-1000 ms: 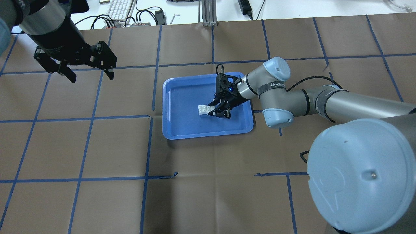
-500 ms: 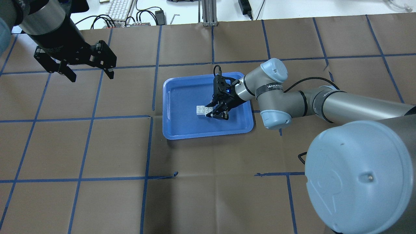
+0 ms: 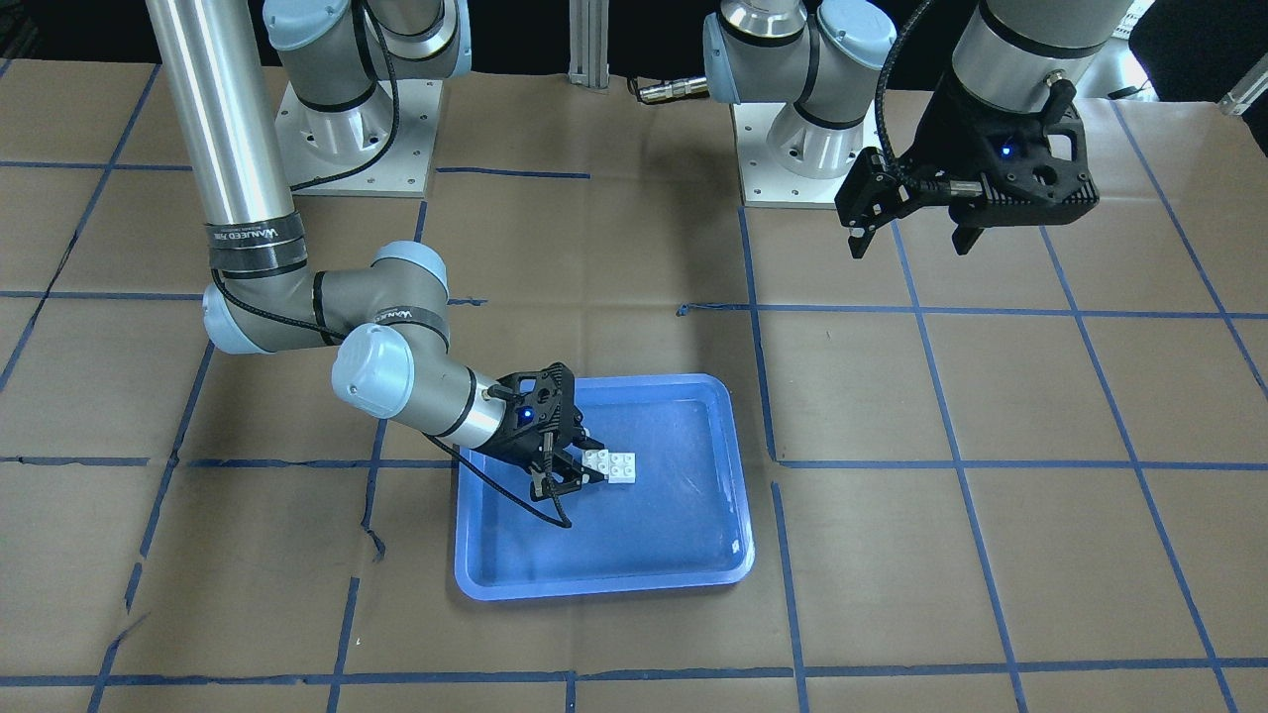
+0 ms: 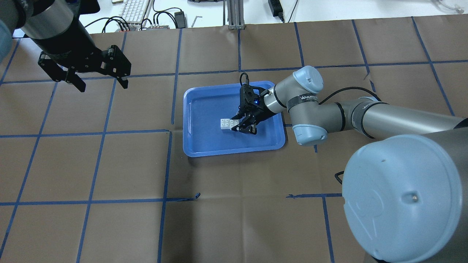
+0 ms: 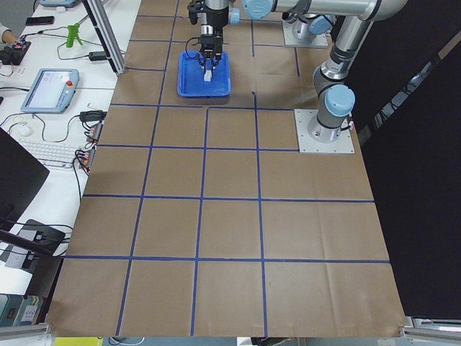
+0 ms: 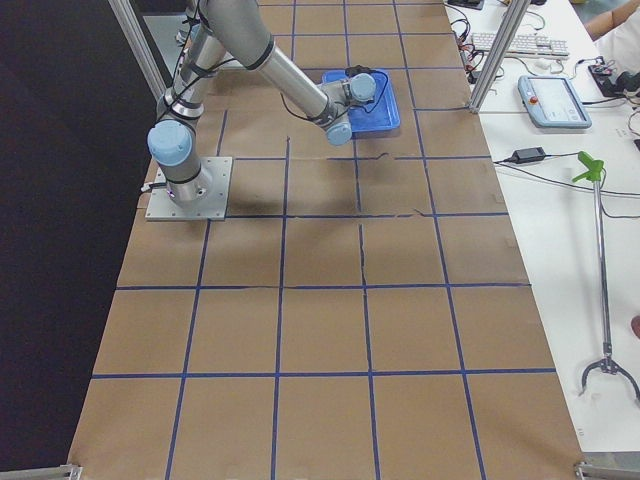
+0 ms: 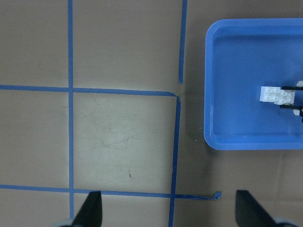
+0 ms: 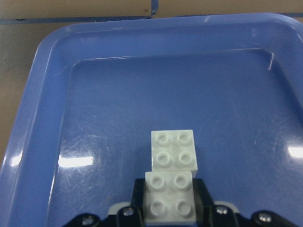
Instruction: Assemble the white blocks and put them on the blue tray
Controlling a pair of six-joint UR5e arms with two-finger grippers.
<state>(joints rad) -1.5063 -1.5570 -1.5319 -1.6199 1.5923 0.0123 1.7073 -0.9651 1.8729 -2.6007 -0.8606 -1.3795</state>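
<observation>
Two white blocks lie end to end and sit low over the floor of the blue tray, near its middle. My right gripper reaches in from the tray's right side and is shut on the nearer block. In the right wrist view the far block lies free ahead, and the near one sits between my fingers. In the front view the blocks lie just past the right gripper. My left gripper is open and empty, held high at the table's far left.
Brown paper with a blue tape grid covers the table. A keyboard, cables and an aluminium post lie beyond the far edge. The arm bases stand on the robot's side. The left wrist view shows the tray at its right.
My right gripper has shifted slightly to the left inside the tray, with the white blocks moving along with it. The left arm has not moved.
</observation>
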